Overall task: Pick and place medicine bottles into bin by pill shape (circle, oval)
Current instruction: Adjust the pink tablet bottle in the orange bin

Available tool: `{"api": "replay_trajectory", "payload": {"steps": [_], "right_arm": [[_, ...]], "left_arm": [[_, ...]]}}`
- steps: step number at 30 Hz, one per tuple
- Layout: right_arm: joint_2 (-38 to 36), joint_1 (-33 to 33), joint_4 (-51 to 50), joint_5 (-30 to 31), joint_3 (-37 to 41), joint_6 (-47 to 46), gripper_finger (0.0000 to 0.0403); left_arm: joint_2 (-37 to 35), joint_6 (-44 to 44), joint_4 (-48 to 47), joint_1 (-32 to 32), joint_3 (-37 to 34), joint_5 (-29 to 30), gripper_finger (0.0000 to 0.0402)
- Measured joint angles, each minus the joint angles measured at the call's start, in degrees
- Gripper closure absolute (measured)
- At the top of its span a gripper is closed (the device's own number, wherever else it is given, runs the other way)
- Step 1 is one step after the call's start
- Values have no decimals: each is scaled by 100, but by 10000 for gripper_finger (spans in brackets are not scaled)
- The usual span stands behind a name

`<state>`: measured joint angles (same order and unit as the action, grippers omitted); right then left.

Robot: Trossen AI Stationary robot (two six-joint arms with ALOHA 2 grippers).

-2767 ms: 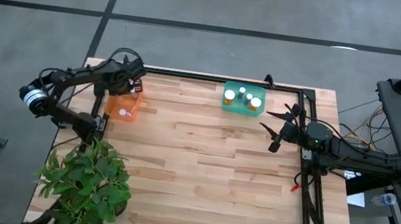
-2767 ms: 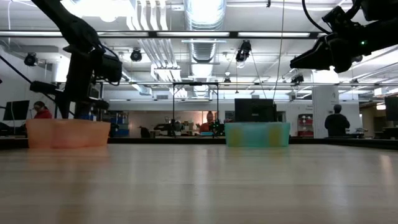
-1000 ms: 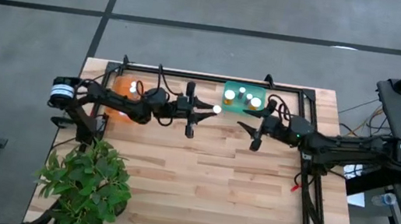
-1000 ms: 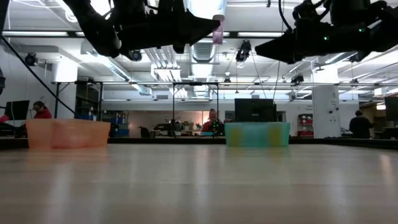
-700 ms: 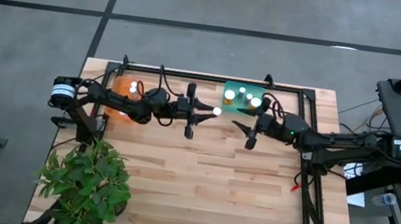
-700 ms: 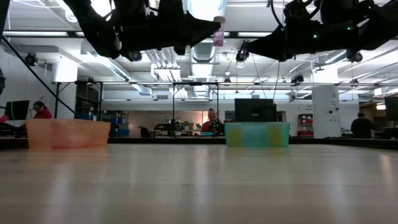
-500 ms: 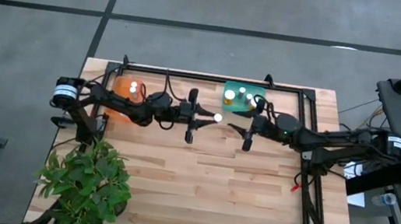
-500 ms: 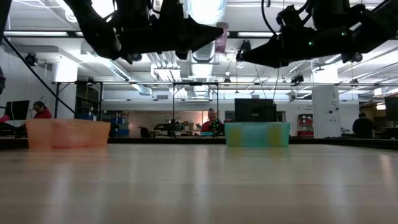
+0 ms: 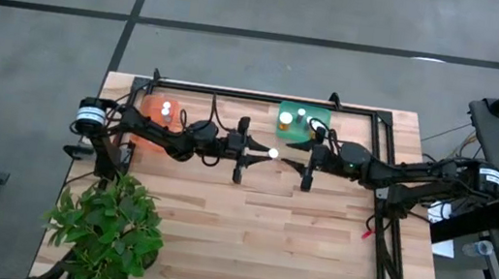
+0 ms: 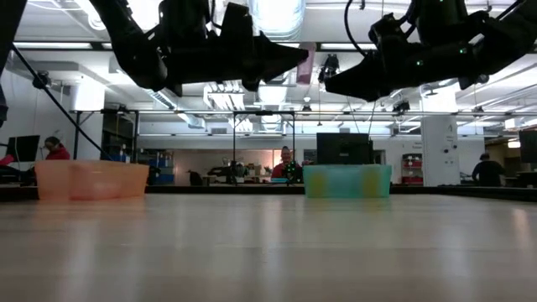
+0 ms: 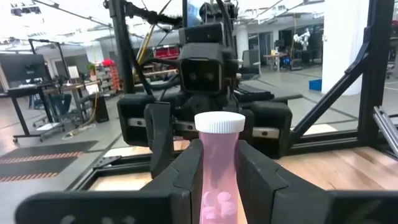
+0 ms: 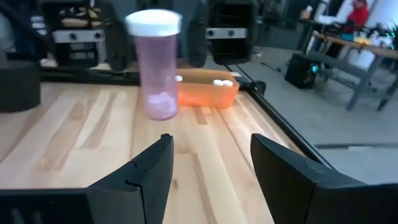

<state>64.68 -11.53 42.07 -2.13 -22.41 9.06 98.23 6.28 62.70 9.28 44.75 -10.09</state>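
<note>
From above, both arms reach to the middle of the bench and face each other, w/ only a small gap between them. The left claw is closed on a bottle w/ white cap, held in the air well above the wood; the right claw is just beside it, fingers spread wide and gripping nothing. The high view gives only the white cap of this bottle; the left wrist view shows more: a pale pink clear body w/ some small pills at its base, upright between the two fingers, and the right arm's camera block straight behind it. The right wrist view shows the same bottle ahead of its own open fingers, not between them yet, and the orange bin behind. The low view shows both claws high over the bench, the bottle at the tip of the left claw, and ppl in the room behind; it does not show what is in the bins. Count: 2 bins, orange near the far left corner and green at the far edge, middle-right. In orange bin 2 white caps seen; in green bin 4, partly hidden by the right arm. A plant fills the near left corner. The near half of the bench, right of the plant, is open wood.
</note>
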Motion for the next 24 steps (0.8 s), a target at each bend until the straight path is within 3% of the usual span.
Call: {"api": "replay_trajectory", "payload": {"steps": [6, 13, 20, 24], "right_arm": [[-6, -52, -5, 55, -17, -365, 200], [82, -48, 50, -345, -79, -307, 200], [260, -46, 698, -441, -79, -215, 200], [519, -42, 1122, -822, -78, -153, 199]], "left_arm": [[-1, -2, -8, 0, 11, 10, 343], [-1, -9, 160, 0, 13, 48, 343], [24, -125, 487, -2, 52, 138, 343], [146, -146, 672, -2, 65, 364, 343]]}}
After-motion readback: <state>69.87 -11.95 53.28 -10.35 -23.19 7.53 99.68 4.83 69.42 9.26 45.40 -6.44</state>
